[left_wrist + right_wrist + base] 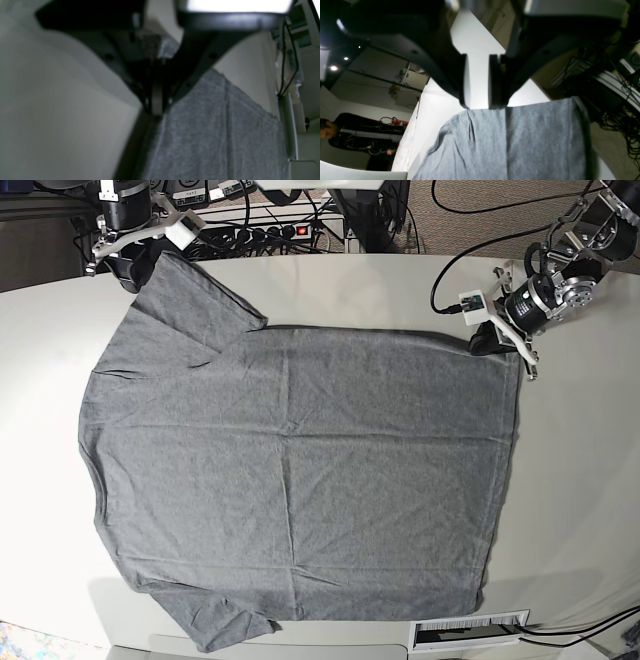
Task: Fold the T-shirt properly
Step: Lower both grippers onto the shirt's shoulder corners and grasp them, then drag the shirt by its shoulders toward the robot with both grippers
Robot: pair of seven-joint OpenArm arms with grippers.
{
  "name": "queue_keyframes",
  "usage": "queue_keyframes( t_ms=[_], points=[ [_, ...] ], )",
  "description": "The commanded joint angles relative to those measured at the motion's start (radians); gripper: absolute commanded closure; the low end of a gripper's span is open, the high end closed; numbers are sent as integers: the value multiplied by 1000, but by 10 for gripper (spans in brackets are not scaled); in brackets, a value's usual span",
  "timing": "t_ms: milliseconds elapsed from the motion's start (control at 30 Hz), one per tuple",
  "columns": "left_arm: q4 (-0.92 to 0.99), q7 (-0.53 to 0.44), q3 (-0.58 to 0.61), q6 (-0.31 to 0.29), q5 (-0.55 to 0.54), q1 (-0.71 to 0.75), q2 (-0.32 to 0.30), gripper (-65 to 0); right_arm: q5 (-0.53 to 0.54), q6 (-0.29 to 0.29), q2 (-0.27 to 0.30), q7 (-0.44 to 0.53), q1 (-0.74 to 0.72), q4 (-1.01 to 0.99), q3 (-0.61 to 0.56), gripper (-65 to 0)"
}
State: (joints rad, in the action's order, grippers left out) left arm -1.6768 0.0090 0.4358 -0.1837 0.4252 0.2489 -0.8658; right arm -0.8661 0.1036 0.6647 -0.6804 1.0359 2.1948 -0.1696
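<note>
While the T-shirt (pixel 300 480) lies spread flat across the white table (pixel 580 480), each arm sits at one of its far corners. The left gripper (pixel 157 110) has its jaws pressed together at the hem corner, and in the left wrist view a bit of grey cloth shows bunched between the dark fingers (pixel 190 75) above the tips, so it has hold of the shirt's edge. From those tips the grey fabric runs down and away to the lower right, with bare table to the left of the jaws.

The right gripper (pixel 478 82) stands with a narrow gap between its two pads (pixel 495 82). White table shows through that gap, and nothing is pinched there. The sleeve edge of the shirt lies just under the fingertips and spreads away below them; whether the tips touch the cloth I cannot tell. In the base view this gripper (pixel 125 265) sits at the upper sleeve, and the left one (pixel 490 340) at the hem corner on the opposite side.
</note>
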Motion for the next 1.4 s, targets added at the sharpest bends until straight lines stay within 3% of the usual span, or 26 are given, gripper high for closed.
queue_keyframes(
  t_ms=[0, 300, 367, 433, 467, 667, 933, 1367],
  points=[
    [7, 51, 1, -43, 8, 6, -26, 0, -17, 16, 10, -2, 9, 18, 5, -136],
    [-77, 52, 0, -46, 56, 94, -103, 0, -12, 8, 12, -27, 9, 18, 5, -137],
    [-97, 55, 0, -45, 58, 116, -101, 0, 34, -61, 12, -22, 9, 18, 5, -183],
    [-110, 55, 0, -42, 62, 130, -101, 0, 133, -157, 12, 1, 9, 18, 5, -295],
    [-116, 59, 0, -39, 70, 134, -101, 0, 174, -179, 11, 13, 9, 18, 5, -321],
    [-142, 80, 0, -35, 72, 139, -101, 0, 272, -304, 11, 79, 9, 18, 5, -322],
    [-155, 80, 0, -35, 72, 139, -101, 0, 296, -334, 11, 114, 8, 15, 5, -322],
    [-156, 80, 0, -35, 72, 139, -101, 0, 328, -334, 11, 137, -55, -65, 5, -322]
  ],
)
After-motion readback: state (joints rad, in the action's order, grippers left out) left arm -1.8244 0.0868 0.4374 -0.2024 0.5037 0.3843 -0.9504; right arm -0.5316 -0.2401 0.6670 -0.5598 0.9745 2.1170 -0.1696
